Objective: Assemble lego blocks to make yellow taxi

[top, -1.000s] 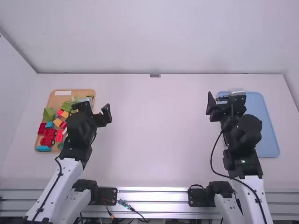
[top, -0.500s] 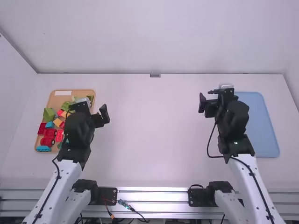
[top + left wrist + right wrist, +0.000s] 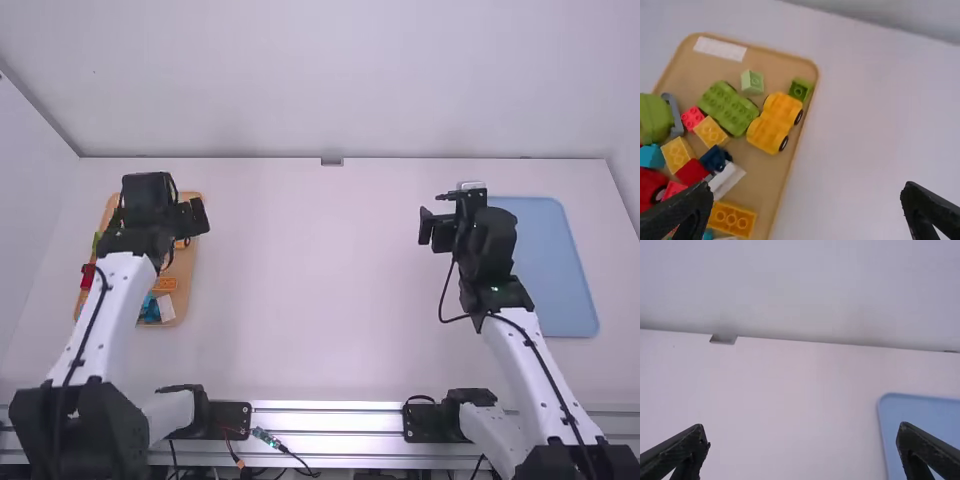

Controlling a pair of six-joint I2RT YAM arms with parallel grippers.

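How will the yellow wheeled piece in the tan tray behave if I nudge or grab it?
The yellow wheeled piece may roll when nudged, as black wheels show along its side. Its blocky, molded-looking body suggests stiff, light plastic. Its smooth sides might slip in a loose grip.

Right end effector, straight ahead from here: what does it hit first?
The right end effector would probably meet bare tabletop first, beside the blue tray. No block shows between; depth is unclear.

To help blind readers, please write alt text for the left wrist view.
A yellow wheeled block lies beside a green studded block among other colored blocks in a tan tray. The open left gripper holds nothing.
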